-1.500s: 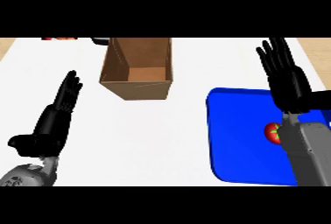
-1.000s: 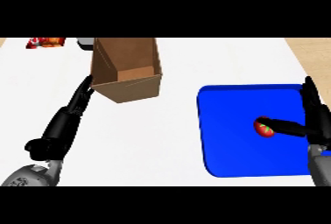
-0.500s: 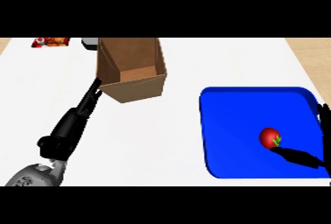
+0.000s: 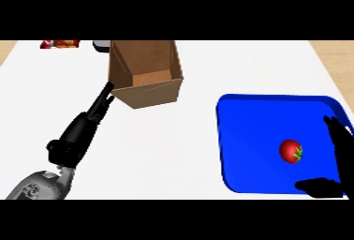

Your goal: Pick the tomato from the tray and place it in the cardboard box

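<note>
Tomato [image 4: 291, 151] now flanked by right hand [image 4: 335, 161], spread wide, lowered beside it since 1 second ago. Nothing is gripped yet; left hand [image 4: 88, 123] rests open by box [image 4: 146, 75].

**Both hands open, one at each side**

The left hand [image 4: 88, 123] stretches up from its grey forearm at the lower left, fingers [image 4: 106, 96] straight and held together. The right hand [image 4: 337, 159] shows at the right edge, fingers extended upward, thumb [image 4: 319, 186] spread out low toward the left.
</note>
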`<state>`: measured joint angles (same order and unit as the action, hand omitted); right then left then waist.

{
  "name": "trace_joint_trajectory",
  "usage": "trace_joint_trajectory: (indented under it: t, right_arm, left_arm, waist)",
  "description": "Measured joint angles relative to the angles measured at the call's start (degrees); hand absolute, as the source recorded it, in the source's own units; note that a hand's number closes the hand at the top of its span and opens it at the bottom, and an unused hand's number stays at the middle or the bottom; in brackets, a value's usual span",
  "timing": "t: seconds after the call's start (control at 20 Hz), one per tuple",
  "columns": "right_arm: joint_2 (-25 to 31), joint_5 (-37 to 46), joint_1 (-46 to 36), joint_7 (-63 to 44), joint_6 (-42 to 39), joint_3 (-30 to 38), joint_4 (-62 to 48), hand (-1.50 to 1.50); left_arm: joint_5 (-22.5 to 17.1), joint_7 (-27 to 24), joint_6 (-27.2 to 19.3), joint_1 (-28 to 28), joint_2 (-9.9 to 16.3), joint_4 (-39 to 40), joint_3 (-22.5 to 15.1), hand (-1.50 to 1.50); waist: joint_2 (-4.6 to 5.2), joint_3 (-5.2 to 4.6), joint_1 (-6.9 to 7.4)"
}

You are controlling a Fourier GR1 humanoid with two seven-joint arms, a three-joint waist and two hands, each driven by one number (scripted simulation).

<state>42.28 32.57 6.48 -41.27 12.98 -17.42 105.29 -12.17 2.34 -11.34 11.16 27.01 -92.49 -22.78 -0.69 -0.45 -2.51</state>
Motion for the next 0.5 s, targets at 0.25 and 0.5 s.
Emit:
trace_joint_trajectory:
  t: [0.25,0.5]
  right_arm:
    - [-1.19,-1.34,-2.05,-15.94,-9.37,-1.20,11.96,-1.50]
    - [-4.76,-1.89,-6.38,-20.08,-13.06,-0.08,13.46,-1.50]
  left_arm:
    - [0.63,0.11,0.95,1.80,-2.01,1.44,-0.10,0.00]
    - [2.10,-1.12,2.56,3.20,-4.66,3.70,0.28,0.00]
  waist:
    - [0.27,0.29,1.29]
    - [0.33,0.49,2.20]
